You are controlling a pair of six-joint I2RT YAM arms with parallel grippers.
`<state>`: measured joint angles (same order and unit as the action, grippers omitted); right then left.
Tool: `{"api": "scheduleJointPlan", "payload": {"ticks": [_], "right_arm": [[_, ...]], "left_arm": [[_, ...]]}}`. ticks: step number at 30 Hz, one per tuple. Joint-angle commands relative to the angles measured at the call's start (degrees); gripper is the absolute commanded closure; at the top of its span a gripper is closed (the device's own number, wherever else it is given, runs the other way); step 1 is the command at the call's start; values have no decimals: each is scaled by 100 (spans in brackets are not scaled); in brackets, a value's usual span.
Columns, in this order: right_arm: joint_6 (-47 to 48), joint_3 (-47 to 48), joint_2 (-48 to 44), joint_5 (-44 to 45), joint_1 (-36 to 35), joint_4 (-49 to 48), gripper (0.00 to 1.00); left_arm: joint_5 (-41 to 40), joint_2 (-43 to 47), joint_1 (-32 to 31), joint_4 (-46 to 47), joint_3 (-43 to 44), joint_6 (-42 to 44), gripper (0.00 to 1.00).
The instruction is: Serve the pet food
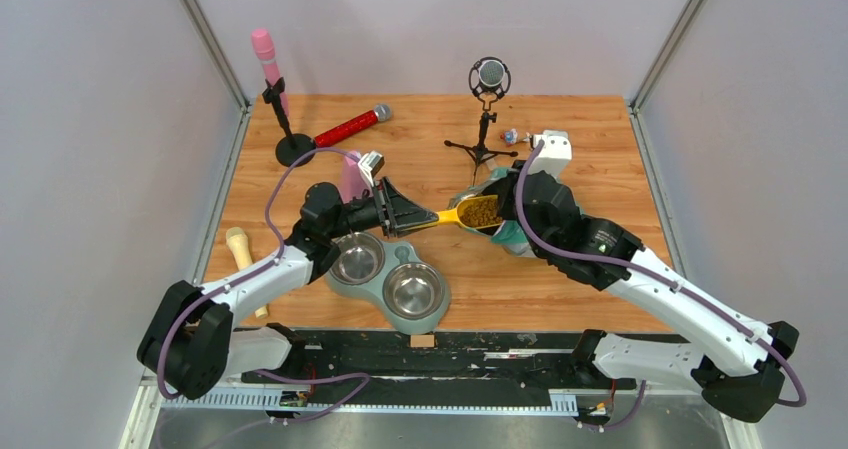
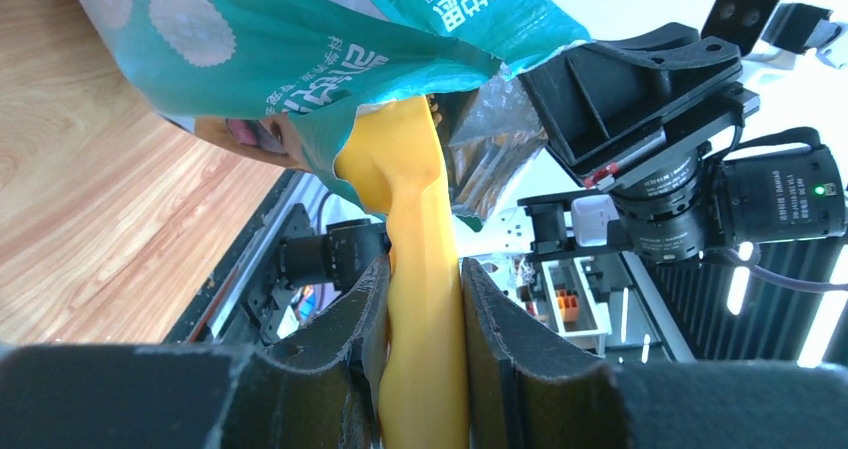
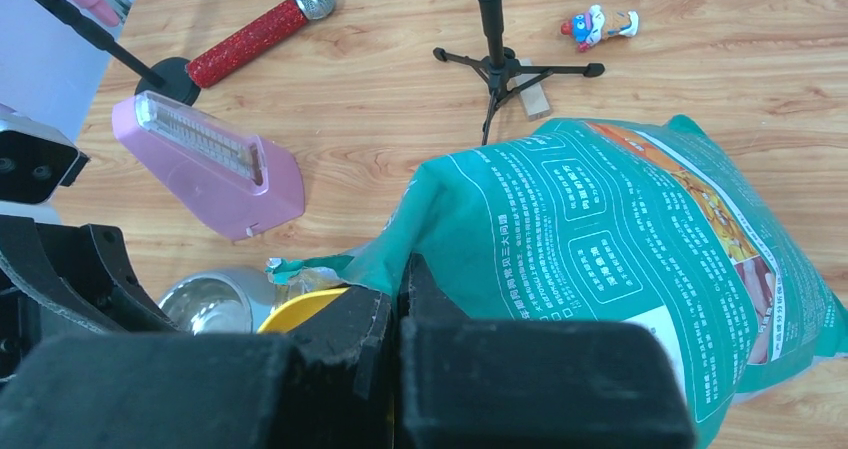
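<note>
The pet food (image 1: 481, 211), a small heap of tiny brown pellets, fills the cup of a yellow scoop (image 1: 450, 215) at the mouth of the teal bag (image 3: 600, 239), just right of the table's (image 1: 600, 149) middle, raised off the wood.

The right gripper (image 3: 398, 294) pinches the teal bag (image 3: 600, 229) at its torn mouth
A yellow scoop (image 3: 300, 307) peeks out just left of it; a steel bowl (image 3: 205, 304) sits further left; a pink case (image 3: 215, 164) and a red microphone (image 3: 262, 31) lie toward the tabletop's (image 3: 400, 119) far left corner
</note>
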<state>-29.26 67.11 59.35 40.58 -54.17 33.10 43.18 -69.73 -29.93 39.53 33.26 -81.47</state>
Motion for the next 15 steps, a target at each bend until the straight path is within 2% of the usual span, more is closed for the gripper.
{"api": "scheduleJointPlan", "payload": {"ticks": [1,8,15], "right_arm": [[-59,215,-378,162,-6,-1048,100],[-133,274,-360,110,-10,-1115,100],[-75,489,-251,116,-11,-1146,100]], "left_arm": [[-488,58,128,722,18,-380,100],[-555,-396,128,1540,-25,-673,100],[-515,-1219,117,3161,-102,-1404,100]]}}
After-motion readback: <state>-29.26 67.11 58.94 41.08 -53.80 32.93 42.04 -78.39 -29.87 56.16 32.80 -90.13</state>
